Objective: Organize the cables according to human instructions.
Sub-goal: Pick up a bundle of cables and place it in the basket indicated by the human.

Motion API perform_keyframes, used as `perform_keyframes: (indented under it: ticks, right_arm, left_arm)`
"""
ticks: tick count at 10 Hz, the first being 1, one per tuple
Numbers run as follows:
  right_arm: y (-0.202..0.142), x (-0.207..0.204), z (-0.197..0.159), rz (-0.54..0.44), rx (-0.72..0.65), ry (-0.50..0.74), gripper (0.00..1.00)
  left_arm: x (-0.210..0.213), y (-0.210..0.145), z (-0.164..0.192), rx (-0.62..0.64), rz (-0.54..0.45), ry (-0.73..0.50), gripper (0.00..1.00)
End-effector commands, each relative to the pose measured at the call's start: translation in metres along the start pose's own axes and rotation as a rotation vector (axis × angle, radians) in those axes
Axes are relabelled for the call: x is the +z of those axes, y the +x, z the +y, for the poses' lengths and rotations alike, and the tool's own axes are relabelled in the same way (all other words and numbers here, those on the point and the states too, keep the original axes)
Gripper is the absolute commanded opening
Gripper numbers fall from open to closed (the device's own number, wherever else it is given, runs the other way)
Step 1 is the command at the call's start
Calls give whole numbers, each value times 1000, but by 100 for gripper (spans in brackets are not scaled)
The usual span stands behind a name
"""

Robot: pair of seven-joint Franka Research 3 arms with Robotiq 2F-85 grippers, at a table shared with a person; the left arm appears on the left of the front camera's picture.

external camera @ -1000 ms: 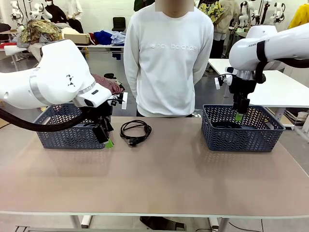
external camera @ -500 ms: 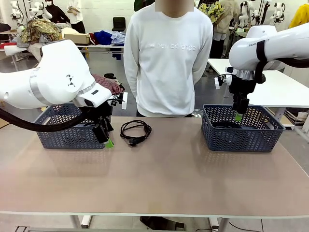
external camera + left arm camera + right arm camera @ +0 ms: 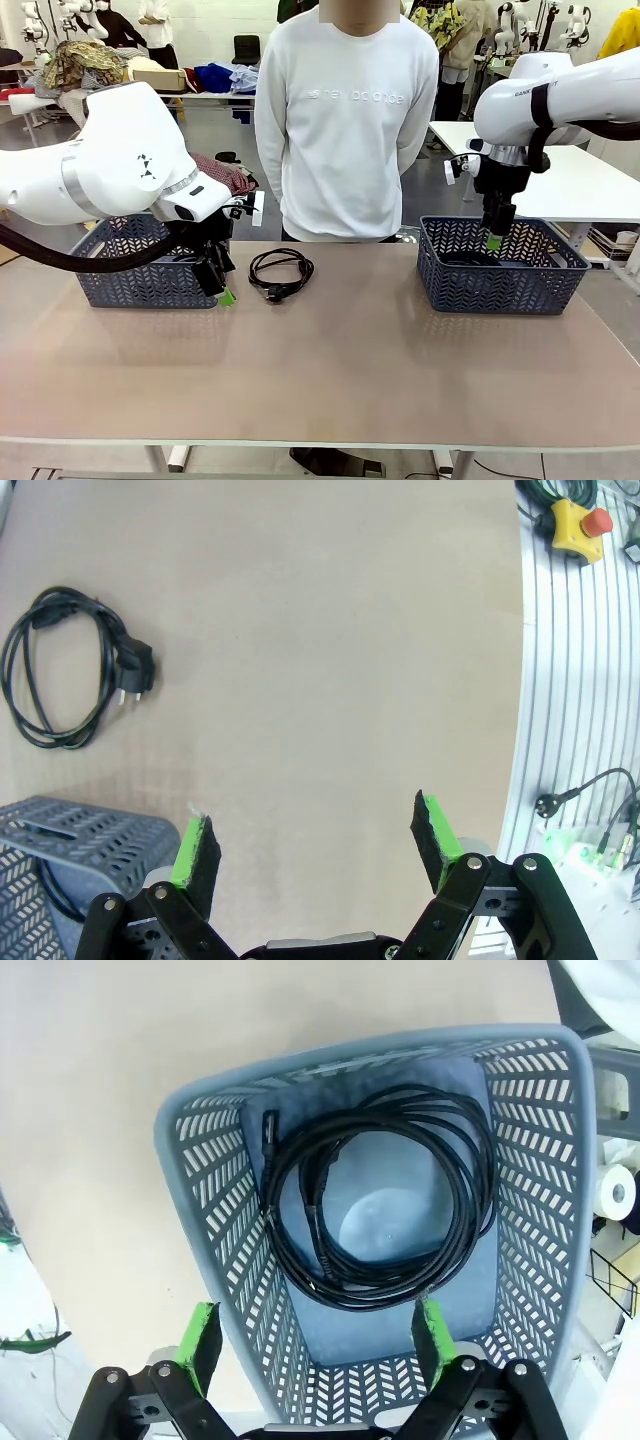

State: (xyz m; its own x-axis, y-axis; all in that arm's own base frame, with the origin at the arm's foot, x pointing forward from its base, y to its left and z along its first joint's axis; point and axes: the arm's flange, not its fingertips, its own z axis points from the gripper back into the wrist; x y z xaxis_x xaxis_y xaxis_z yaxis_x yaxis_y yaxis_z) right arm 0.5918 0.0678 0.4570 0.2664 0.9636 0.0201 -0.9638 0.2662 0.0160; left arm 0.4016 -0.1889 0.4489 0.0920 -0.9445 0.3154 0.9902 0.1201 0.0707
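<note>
**Both claws wide open and empty; one cable left loose on the table**

The left gripper (image 3: 315, 825) has its green-padded jaws spread as wide as they go, with nothing between them. It hangs low over the table, just beside the near corner of the left grey-blue slatted plastic basket (image 3: 140, 278). In the front view, a thin black coiled cable (image 3: 280, 272) with a small end plug lies flat on the beige tabletop (image 3: 330, 370) at about three o'clock from that claw. It is near the claw but not touching it. In the left wrist view the same coil sits at ten o'clock.

The right gripper (image 3: 315, 1325) is just as wide open and empty. It hovers above the right grey-blue slatted plastic basket (image 3: 230, 1230). A second black coiled cable (image 3: 380, 1210) lies on that basket's floor, at twelve o'clock from the claw in the right wrist view.

A person in a white sweatshirt (image 3: 345, 120) stands at twelve o'clock across the table, arms drawn back, with no hand pointing.

Over the last second neither arm has moved, neither claw has closed, and the loose coil has not shifted. This looks like a pause for the person's word on which basket takes the loose coil. The left claw seems best placed to fetch it.
</note>
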Motion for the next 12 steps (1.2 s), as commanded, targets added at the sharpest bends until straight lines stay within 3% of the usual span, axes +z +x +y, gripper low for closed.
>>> perform_keyframes:
  ticks: [1,6,12]
  right_arm:
    - [17,10,19,-66,-106,-31,100]
    - [63,33,111,-175,-229,-105,100]
    - [89,-4,194,-310,-238,-118,100]
  left_arm:
    - [2,-2,0,1,5,1,100]
    - [2,-2,0,1,5,1,100]
    - [2,-2,0,1,5,1,100]
